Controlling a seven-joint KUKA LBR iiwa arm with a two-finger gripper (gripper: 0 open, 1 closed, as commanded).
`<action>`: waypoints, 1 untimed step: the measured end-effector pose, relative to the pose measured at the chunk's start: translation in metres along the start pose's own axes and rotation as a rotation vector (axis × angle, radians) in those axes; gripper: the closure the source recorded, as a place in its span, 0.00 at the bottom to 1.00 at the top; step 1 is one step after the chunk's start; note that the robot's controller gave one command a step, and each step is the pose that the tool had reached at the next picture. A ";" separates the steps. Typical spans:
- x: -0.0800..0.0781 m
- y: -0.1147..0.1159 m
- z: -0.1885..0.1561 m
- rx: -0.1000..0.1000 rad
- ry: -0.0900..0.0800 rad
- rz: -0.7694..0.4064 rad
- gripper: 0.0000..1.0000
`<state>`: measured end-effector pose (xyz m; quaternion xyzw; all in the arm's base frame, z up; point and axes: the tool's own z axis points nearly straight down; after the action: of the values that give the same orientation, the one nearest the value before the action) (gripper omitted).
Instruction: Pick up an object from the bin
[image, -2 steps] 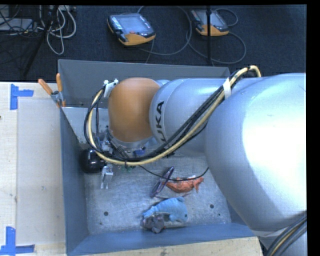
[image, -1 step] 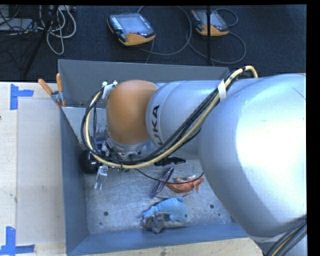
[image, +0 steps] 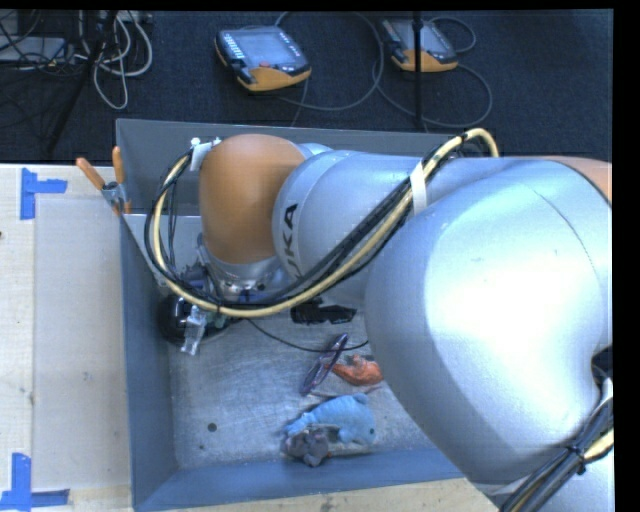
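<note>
My gripper (image: 192, 330) is low at the bin's left wall, beneath the arm's orange wrist cover. A dark rounded thing (image: 167, 315) lies right against the gripper on its left; whether it is held I cannot tell. To the right, a small black oblong thing (image: 322, 314) lies on the bin floor, apart from the gripper.
Near the front of the bin are a purple thin-framed thing (image: 324, 365), a small orange thing (image: 360, 373), a light blue soft toy (image: 342, 417) and a grey lump (image: 310, 446). The arm covers the bin's right half and back.
</note>
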<state>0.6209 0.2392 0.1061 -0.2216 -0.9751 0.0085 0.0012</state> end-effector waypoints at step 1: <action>0.000 0.000 0.000 0.001 0.001 0.000 1.00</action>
<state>0.6212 0.2392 0.1063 -0.2216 -0.9751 0.0088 0.0016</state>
